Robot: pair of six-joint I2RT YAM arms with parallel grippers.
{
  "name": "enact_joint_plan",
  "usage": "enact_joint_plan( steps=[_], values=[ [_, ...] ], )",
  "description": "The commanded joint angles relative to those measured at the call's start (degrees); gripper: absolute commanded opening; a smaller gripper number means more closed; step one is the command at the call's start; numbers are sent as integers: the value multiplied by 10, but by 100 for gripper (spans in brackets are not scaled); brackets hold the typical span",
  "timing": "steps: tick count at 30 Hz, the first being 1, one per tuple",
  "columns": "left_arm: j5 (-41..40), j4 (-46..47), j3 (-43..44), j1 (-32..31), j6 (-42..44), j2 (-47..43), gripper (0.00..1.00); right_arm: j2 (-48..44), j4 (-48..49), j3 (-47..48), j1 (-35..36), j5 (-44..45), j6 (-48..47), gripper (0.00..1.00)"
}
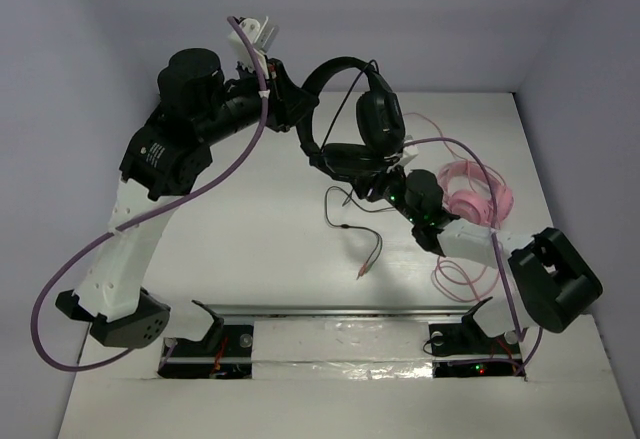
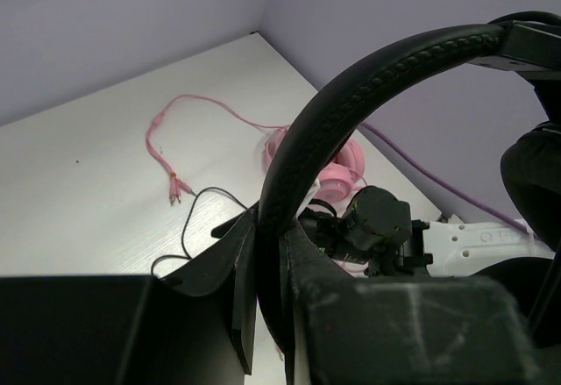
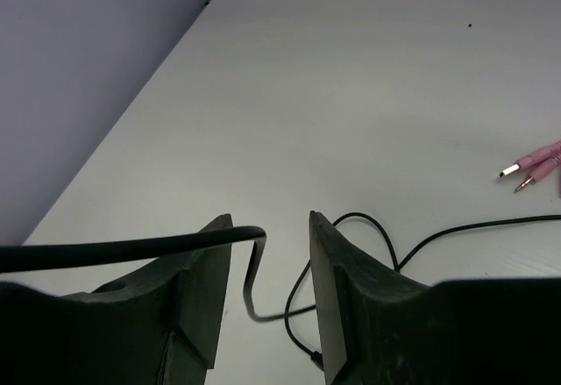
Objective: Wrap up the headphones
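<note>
Left end effector (image 2: 270, 255) grips headphones (image 2: 368, 87); wrist view shows right end effector (image 3: 270, 227) open around cable (image 3: 131, 245).

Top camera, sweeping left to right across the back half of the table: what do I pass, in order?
In order: left gripper, clamped on the headband → black headphones → pink headphones.

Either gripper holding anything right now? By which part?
Left gripper is shut on the black headphones, at the padded headband. Right gripper is open; the black cable passes through it unclamped.
</note>
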Motion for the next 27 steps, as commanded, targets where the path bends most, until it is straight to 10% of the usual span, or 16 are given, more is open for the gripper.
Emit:
enact_joint_plan(
  steps=[1,4,14,27],
  values=[
    [4,32,32,2,-20,-5,0,8,52,16,-2,6,10,47],
    [2,38,25,2,-23,-4,0,22,70,19,-2,-17,15,48],
    [-93,87,39,17,-67,41,0,43,114,-6,21,-80,65,0],
    [-82,244,-66,156,-197,84,0,-16,-27,-6,166,-22,61,0]
  ],
)
